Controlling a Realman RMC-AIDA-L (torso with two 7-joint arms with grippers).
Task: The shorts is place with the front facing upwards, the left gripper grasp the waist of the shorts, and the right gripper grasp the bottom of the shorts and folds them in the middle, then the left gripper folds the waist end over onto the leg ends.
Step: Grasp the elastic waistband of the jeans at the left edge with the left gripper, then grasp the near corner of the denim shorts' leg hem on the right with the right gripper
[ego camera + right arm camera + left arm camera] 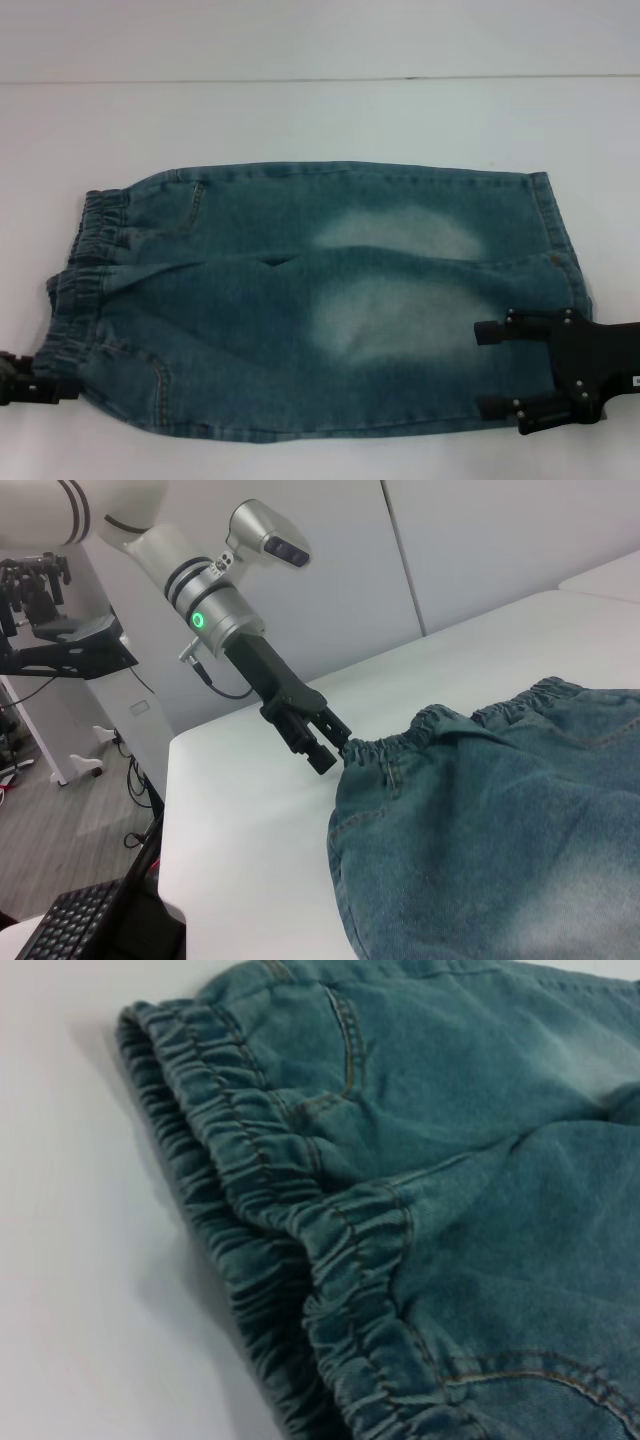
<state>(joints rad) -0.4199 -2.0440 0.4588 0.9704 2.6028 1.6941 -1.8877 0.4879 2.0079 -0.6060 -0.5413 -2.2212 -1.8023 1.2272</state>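
Shorts (300, 300) flat on white table (300, 120) | left gripper (335, 748) fingers open beside waistband | right gripper (497, 370) fingers apart

left arm (190, 575): silver-white rounded housings, black joint bands, glowing green ring light, thin black cable | left gripper (325, 748): matte black, angular | right gripper (497, 370): matte black, two blocky fingers, small silver screws, tiny white label

The shorts (320, 300) are blue-green washed denim with pale faded patches on both legs and tan-orange stitching along the pockets and gathered waistband. The worktop (300, 120) is plain white. Both grippers, left (25, 385) and right (530, 370), are black.
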